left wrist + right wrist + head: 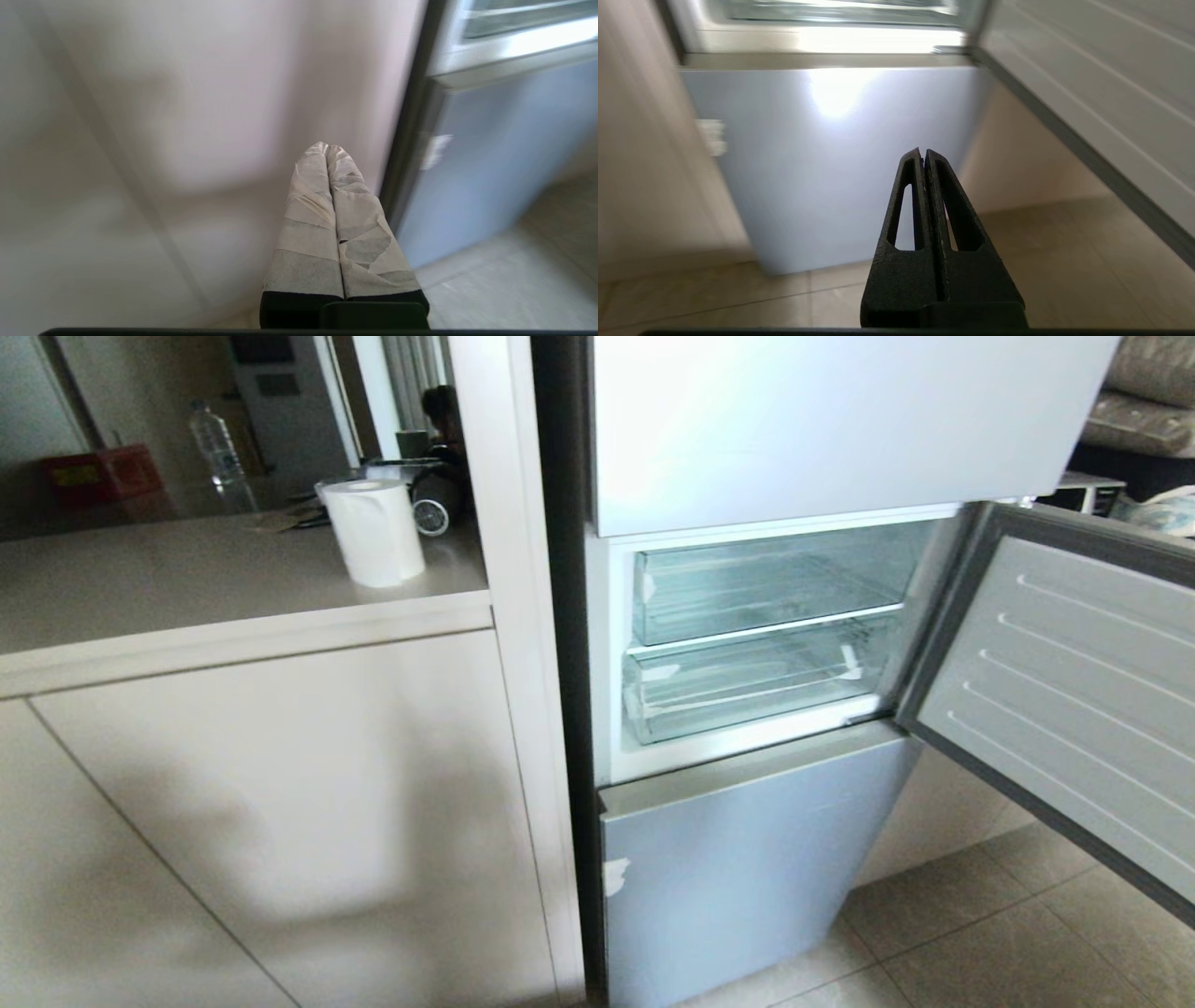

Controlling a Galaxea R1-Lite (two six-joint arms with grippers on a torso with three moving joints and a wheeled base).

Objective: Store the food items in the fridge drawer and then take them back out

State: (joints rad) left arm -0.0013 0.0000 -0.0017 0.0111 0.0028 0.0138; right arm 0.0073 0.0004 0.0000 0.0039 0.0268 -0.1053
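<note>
Fridge door (1074,709) swung wide right; fridge drawer (747,681) pushed in, no food visible. Only wrist views show grippers: left gripper (328,148) and right gripper (921,152) pressed together, empty, over open floor (1064,261).

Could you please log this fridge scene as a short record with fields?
fridge door: middle door swung open to the right
fridge drawer: lower clear bin, pushed in, no food seen inside
upper tray: clear tray above it, pushed in
left end effector: shut, empty, by cabinet
right end effector: shut, empty, facing lower door panel
counter: paper roll
</note>
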